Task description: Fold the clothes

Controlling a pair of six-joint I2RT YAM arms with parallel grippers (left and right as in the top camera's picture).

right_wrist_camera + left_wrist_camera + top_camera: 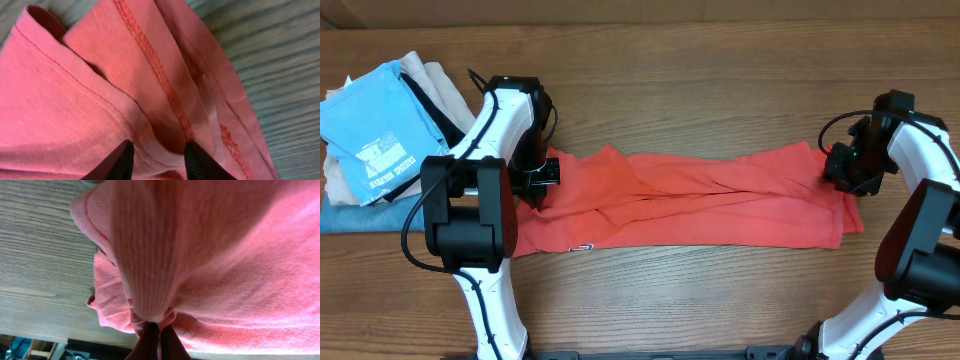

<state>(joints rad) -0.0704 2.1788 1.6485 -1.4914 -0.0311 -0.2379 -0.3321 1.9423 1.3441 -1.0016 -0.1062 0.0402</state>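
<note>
A: Entry one, the T-shirt (700,200)?
B: Coral red, plain, with matching red stitching along the hems.
A: Entry two, the folded shirt (375,120) at the table's left edge?
B: Light blue, white print.
A: The table (720,70)?
B: Brown wood grain.

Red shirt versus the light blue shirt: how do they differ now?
The red shirt is drawn out in a long band across the table; the light blue shirt is folded compact on a pile. The left gripper pinches one end of the red shirt and the right gripper is open at the other; the light blue shirt is untouched. The light blue shirt shows a large white print; the red shirt almost none.
</note>
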